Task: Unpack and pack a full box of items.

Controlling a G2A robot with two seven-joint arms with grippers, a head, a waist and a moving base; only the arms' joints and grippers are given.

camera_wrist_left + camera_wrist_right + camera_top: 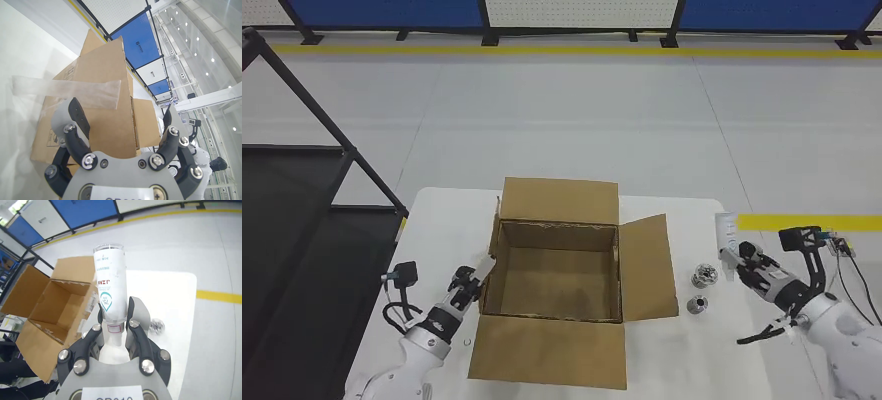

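A bottle [110, 285] is pinched near its neck by the right end effector [115, 308], right of the open box [560, 203] on the counter [712, 350]. The left end effector [122, 104] is held spread beside the box. Gripped so near one end, the bottle may pivot, slip or clip a flap.

A white counter [697, 350] with rounded corners stands on a pale grey floor [592, 110]. A yellow line [572, 49] runs across the floor near the top of the frame, and a shorter yellow stripe [812, 221] lies at the right edge. Blue partition panels [382, 12] (one white perforated panel [582, 10] sits between them) line the top edge. A black metal frame [312, 105] slants over a dark surface [292, 250] at left.
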